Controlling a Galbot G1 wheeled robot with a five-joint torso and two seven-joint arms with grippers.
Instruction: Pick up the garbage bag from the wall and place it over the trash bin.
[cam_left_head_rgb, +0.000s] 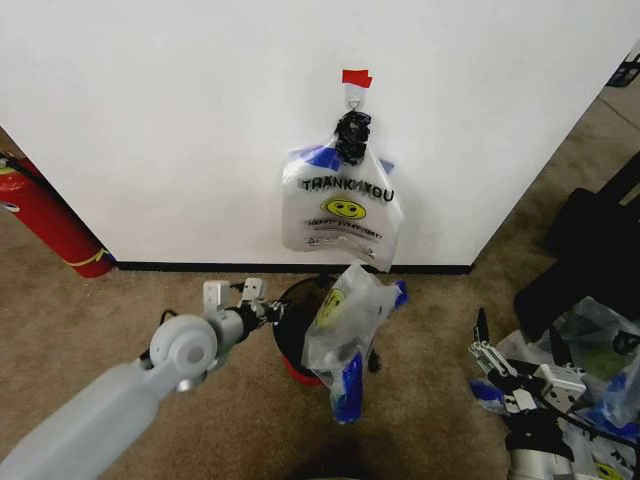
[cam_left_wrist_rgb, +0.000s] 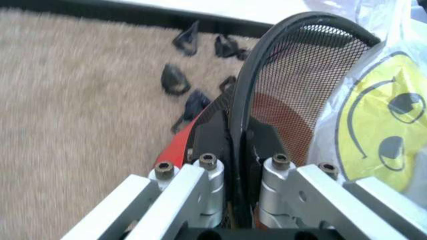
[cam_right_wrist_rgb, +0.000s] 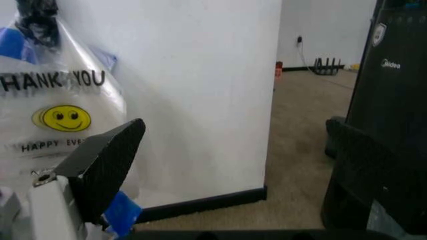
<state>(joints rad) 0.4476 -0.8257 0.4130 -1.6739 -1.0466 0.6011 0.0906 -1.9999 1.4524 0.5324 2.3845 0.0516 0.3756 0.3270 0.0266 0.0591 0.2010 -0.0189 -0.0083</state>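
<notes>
- Setting: a plain white wall with a black baseboard, above beige carpet. A strip of red tape marks a metal hook.
- A thin see-through plastic bag with blue handles hangs from the hook by its knotted top.
- A second bag of the same kind is draped on the near side of the small round mesh trash bin with a red lower body, one end trailing toward the carpet.
- Left pincer: clenched on the bin's black rim, one finger inside, one outside.
- Right pincer: held well above the carpet; released, grasping nothing.
- Step, as judged: bin steadied, bag partly set. Next move calls for spreading the bag mouth over the rim.
- Legible text: "THANK YOU", smiley face, "HAPPY EVE…"; "Midea" on a black appliance.
</notes>
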